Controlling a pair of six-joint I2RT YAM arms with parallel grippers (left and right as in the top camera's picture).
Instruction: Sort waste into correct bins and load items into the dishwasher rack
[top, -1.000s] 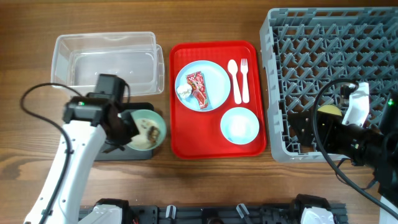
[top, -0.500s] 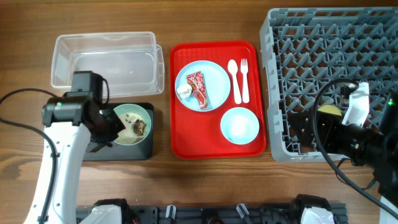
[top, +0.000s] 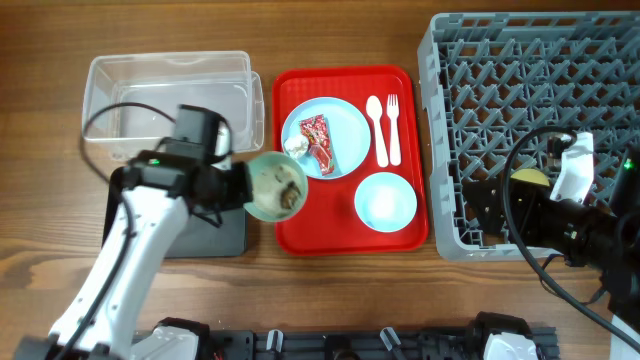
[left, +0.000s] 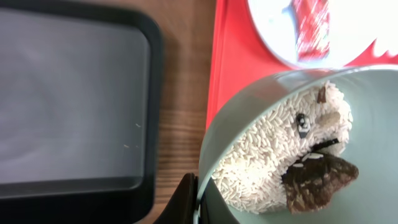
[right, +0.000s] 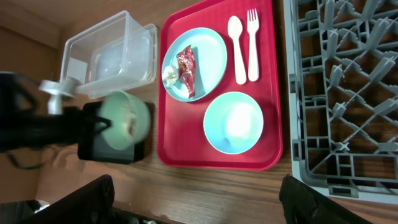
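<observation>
A clear rectangular plastic tub (top: 170, 62) sits at the far left of the wooden table (top: 330, 30). Its right rim lies just beside the flat red serving tray (top: 345, 235), with only a thin strip of wood between them. In front of the tub lies a shallow black plastic tray (top: 215, 238), partly hidden by the left arm. A wider band of wood separates it from the red tray's left edge.

On the red tray sit a pale blue round plate (top: 352, 125) carrying a small red printed snack wrapper (top: 320, 143) and a crumpled white tissue wad (top: 296, 147). To the right of the plate a white plastic spoon (top: 378, 125) and fork (top: 393, 125) lie side by side, and a small pale blue bowl (top: 385, 201) sits near the front. A narrow gap parts the tray from the large grey pegged dishwasher rack (top: 530, 90), which runs to the right border. A yellow cup (top: 530, 179) shows inside the rack, half hidden by the right arm.

The left gripper (top: 238, 188) is clamped on the rim of a pale green bowl (top: 275, 186), held tilted above the red tray's left edge. White rice (left: 261, 162) and brown scraps (left: 317, 180) cling inside it.

The right gripper (top: 488, 212) hangs over the rack's front left corner, jaws wide apart and holding nothing.
</observation>
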